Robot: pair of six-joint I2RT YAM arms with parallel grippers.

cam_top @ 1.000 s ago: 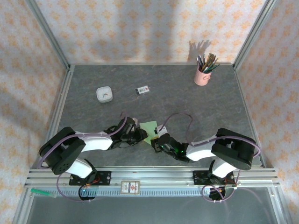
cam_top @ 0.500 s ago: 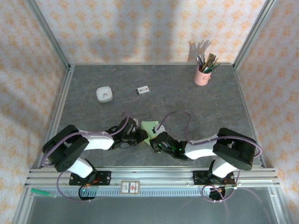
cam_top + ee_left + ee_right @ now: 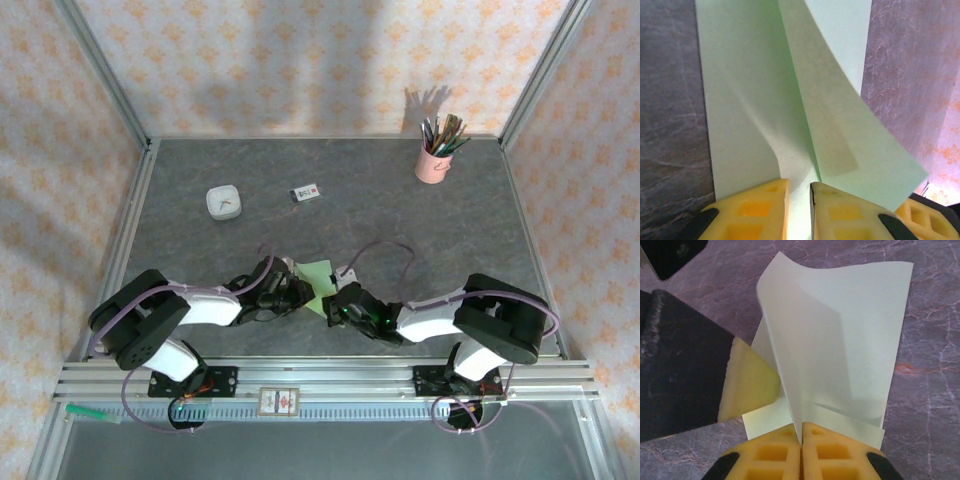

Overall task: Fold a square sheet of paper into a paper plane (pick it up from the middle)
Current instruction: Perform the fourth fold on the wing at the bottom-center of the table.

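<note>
The square sheet of paper (image 3: 319,274) — pale green, partly folded, one flap standing up — lies near the table's (image 3: 400,220) 6 o'clock edge. At its 5 o'clock the right gripper (image 3: 801,432) is clamped tight on the raised fold. At 9 o'clock the left gripper (image 3: 800,192) is at a crease — jaws nearly together.

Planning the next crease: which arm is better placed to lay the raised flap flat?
Right, probably. The right gripper is shut on the raised flap of the square sheet of paper and can steer it down. The left gripper sits low at the fold; its grip is unclear.
</note>
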